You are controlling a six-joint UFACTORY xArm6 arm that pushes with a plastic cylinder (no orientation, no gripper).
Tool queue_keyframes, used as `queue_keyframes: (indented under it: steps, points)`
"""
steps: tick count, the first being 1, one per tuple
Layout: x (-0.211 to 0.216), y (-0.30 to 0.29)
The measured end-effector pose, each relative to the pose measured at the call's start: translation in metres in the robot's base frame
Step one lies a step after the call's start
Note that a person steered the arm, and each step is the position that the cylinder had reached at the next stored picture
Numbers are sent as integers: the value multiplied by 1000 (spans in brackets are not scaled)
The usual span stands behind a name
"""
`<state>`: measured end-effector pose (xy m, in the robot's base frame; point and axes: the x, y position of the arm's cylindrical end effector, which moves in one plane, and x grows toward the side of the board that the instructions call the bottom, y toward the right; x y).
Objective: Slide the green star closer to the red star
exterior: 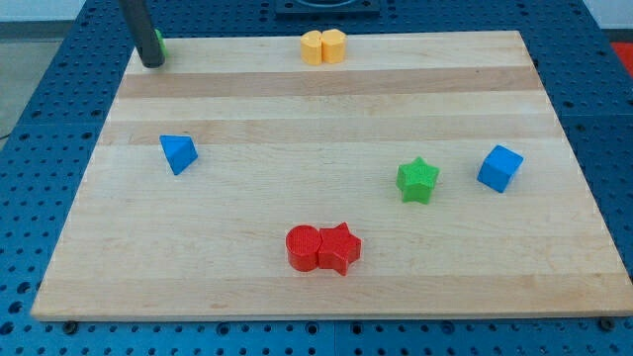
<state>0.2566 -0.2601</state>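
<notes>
Since I carry no pincer to open or close, only my tip (pixel 151 63) at the desk's (pixel 316 292) top-left corner beside a partly hidden green block (pixel 159 44), an off-centre push risks spinning the green star (pixel 417 180), right of centre, past the red star (pixel 339 247) or knocking the touching red cylinder (pixel 304 247).

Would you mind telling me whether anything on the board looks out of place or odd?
Only one thing: a green block at the top-left corner sits mostly hidden behind my tip, its shape unreadable. Nothing looks damaged.

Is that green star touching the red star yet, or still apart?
Apart. Bare wood shows between the green star and the red star, which touches a red cylinder instead.
</notes>
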Motion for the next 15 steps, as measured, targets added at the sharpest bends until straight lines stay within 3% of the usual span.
queue_keyframes:
  steps: [1, 3, 4, 6, 8, 11, 14, 15]
  points:
    - [54, 34]
    - [152, 192]
    - [180, 265]
    - [147, 325]
    - [212, 389]
    - [269, 392]
    - [242, 303]
    - [247, 323]
